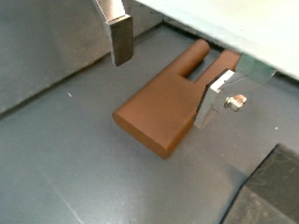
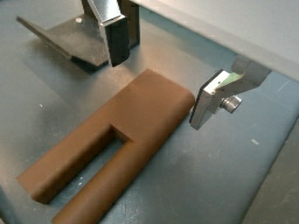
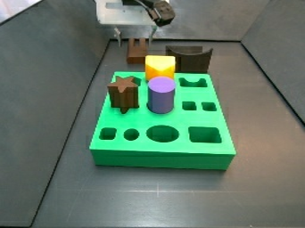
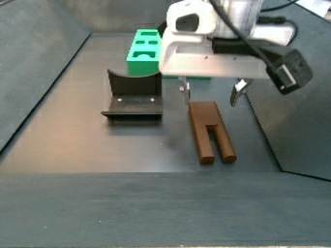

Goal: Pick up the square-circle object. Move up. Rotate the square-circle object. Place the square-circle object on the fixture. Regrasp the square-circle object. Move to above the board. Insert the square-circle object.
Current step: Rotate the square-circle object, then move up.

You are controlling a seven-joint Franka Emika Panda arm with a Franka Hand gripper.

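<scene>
The square-circle object (image 4: 211, 133), a long brown peg forked into two prongs, is lying flat on the grey floor between the open fingers of the gripper (image 4: 210, 90). The dark fixture (image 4: 134, 95) is standing beside it, and the green board (image 3: 163, 125) is lying beyond it.

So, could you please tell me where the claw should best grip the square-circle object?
Grip the wide flat block end of the square-circle object from above. It lies flat on the floor, and the open claw already straddles that end, fingers facing its parallel sides.
</scene>
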